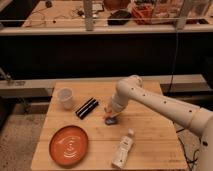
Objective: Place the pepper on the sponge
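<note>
Wooden table (pixel 155 131) carries all items noted. White robot arm (pixel 150 100) reaches in from the right side and bends down to the board near its middle. Gripper (pixel 108 113) is low above the table surface, pointing downward. Whether it is spread or pressed together cannot be told from this view. Pepper (pixel 106 117), a tiny orange-red piece, shows directly at the tip of the gripper, on its lower left edge. Whether it is pinched or merely touching cannot be determined. Sponge (pixel 113 120), a small blue pad, lies immediately under and slightly to the right of the gripper, touching or nearly touching it. Pepper sits at the sponge's left upper edge; whether it rests on the pad or just against it is unclear. Black ridged bar (pixel 86 107) lies to the left of the gripper, near but apart, set on a diagonal. White cup (pixel 65 98) stands upright further left, beyond the bar. Round orange plate (pixel 68 145) lies to the lower left of the gripper, well apart, near the table's front edge. White bottle (pixel 123 149) lies on its side below the gripper, slightly to the right, near the front edge.
</note>
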Controlling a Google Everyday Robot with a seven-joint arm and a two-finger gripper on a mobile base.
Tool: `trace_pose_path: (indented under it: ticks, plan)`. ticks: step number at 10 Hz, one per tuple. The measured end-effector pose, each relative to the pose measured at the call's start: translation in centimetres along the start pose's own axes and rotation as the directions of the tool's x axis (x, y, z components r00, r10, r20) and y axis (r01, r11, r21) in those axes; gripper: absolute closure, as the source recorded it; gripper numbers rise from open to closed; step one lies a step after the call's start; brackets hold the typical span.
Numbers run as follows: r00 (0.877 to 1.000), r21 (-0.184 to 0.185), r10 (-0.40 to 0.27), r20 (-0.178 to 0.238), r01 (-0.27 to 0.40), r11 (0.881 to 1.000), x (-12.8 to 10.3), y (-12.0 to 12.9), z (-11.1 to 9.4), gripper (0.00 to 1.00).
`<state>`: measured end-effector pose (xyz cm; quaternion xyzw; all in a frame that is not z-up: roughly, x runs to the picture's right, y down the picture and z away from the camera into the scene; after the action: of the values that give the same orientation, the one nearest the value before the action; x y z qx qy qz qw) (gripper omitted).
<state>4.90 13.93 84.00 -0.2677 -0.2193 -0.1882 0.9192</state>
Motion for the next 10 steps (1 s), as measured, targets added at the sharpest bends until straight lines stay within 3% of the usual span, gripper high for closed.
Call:
trace_pose_path:
  ticks: [3,6,10]
  plan:
    - [1.000,0.008,0.002,0.001,-0.002,1.000,0.05,0.28,0.06,0.87]
    - [1.000,0.014,0.012,0.002,-0.012,1.000,0.14,0.52,0.10,0.94]
    - [1.000,0.024,0.025,0.003,-0.025,0.999,-0.04,0.79,0.19,0.94]
